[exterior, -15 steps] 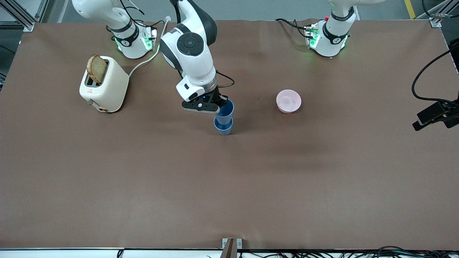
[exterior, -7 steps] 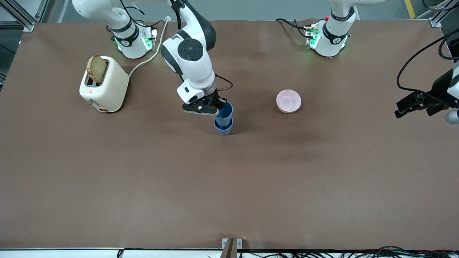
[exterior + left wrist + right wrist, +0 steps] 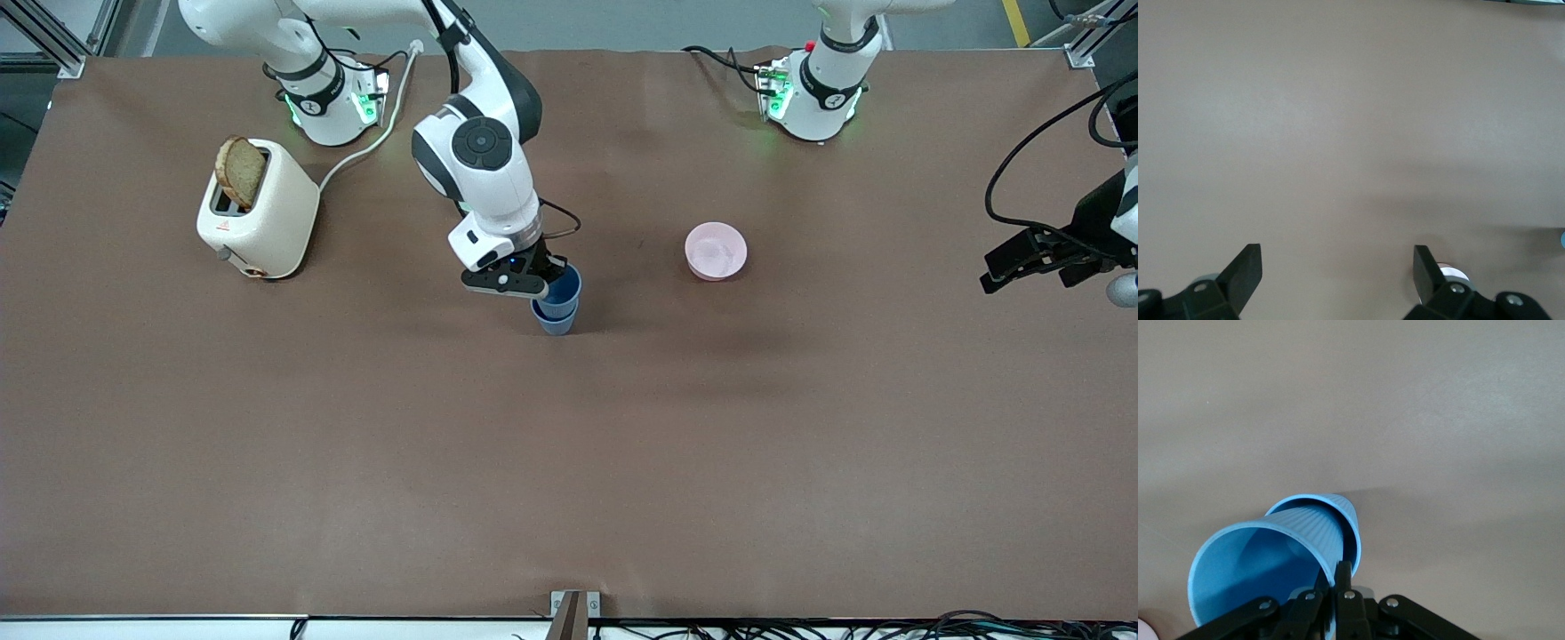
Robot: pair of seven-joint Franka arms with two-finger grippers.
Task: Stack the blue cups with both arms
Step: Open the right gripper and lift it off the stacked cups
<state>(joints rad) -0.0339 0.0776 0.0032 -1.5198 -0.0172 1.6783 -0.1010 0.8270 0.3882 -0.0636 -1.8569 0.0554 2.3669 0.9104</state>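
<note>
A: Where do the blue cups stand?

B: The upper blue cup [image 3: 559, 286] sits partway inside the lower blue cup [image 3: 556, 321], which rests on the brown table [image 3: 569, 462] about midway between the arms' ends, nearer the front camera than the pink bowl [image 3: 716, 251] and well apart from it. In the right wrist view the upper cup [image 3: 1265, 563] leans a little inside the lower one [image 3: 1338, 513].

A: And the tools?

B: The right gripper [image 3: 536, 283] pinches the upper cup's rim, one finger [image 3: 1342, 587] inside the wall and one outside. The left gripper [image 3: 1338, 273] hangs spread and empty over bare table at the left arm's end, waiting.

A: How should the step go well?

B: Probably by bringing the upper cup upright so the walls nest evenly, lowering straight until it seats, then parting the fingers without dragging the rim sideways. A tilted push might tip the pair. The toaster [image 3: 258, 213] with its bread slice [image 3: 240, 171] stands well apart, toward the right arm's end.
</note>
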